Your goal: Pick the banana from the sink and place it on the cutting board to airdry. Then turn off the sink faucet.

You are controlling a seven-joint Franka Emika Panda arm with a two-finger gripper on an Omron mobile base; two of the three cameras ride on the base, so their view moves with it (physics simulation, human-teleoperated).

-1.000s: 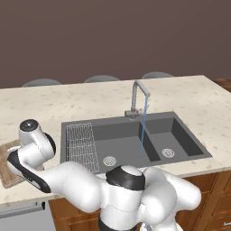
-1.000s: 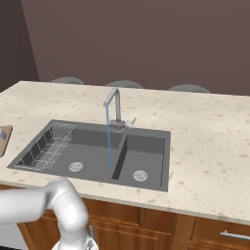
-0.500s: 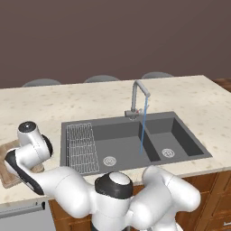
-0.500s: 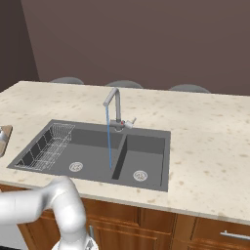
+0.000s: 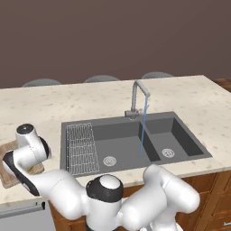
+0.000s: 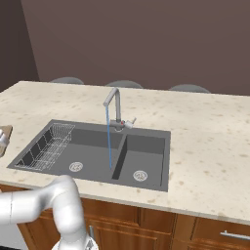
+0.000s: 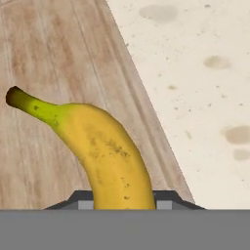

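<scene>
Now arm farther left; claw grips banana over cutting board.

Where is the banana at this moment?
In the hand view, the banana sits gripped in the hand, just above the cutting board near its edge beside the counter, not in the sink.

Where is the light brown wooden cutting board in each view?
Left base view: light brown wooden cutting board at the left edge, partly behind the arm.
Right base view: the board's corner at the left edge.
Hand view: the board on the left half, under the yellow banana.
Shared landmark: speckled beige counter beside it.
</scene>
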